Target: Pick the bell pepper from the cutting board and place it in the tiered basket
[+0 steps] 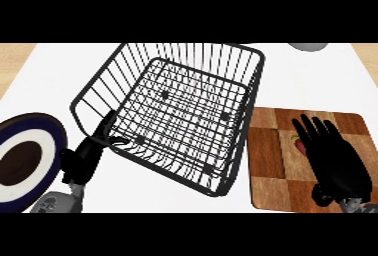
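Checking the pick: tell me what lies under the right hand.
Under the right hand: the cutting board and a red sliver of bell pepper. The rest of it is covered.

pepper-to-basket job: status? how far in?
Done: nothing yet; the tiered basket holds no pepper. In hand: the right hand hovers over the cutting board, fingers straight, hiding most of the bell pepper; only a red sliver shows, no grasp yet. To do: grasp, lift, carry across, release in the basket. The left hand grips the rim of the basket.
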